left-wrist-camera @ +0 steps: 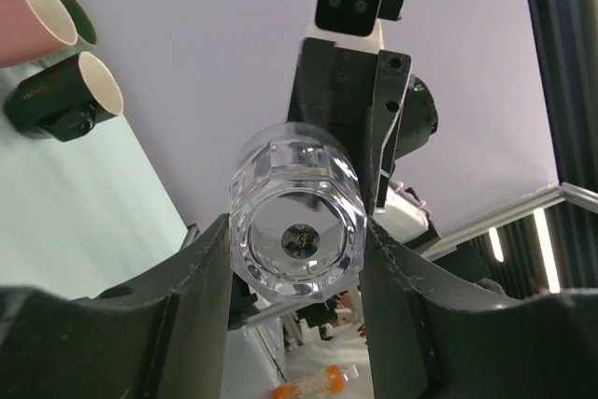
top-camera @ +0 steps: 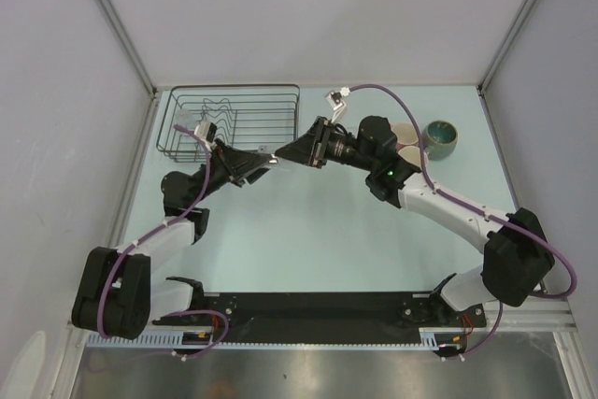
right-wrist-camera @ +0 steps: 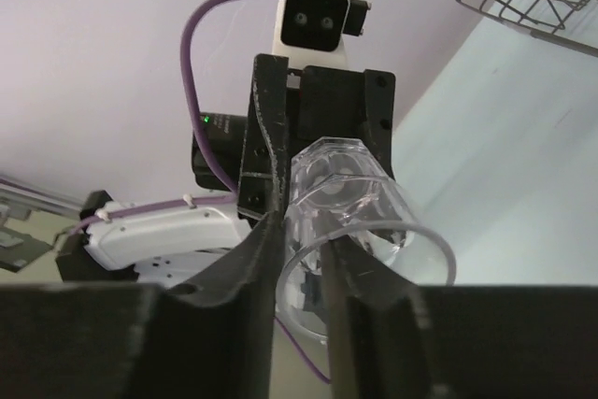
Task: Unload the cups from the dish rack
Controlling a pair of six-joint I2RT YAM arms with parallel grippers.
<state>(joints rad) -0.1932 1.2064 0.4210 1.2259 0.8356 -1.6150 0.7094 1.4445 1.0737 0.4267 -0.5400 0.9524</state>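
Glass (top-camera: pixel 275 162): in mid-air between both arms, just in front of the rack (top-camera: pixel 234 89), above the table (top-camera: pixel 308 231).
Axis: lying sideways, base toward the left arm, mouth toward the right arm.
Left pincer (left-wrist-camera: pixel 297 240): clenched across the glass's body.
Right pincer (right-wrist-camera: pixel 301 240): narrowed onto the rim, one finger inside, one outside, pinching the wall.
Judgement: a handover; the left must release next.

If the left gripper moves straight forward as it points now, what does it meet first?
Most likely the right gripper, facing it just beyond the clear glass tumbler that the left gripper holds; depth is hard to judge.
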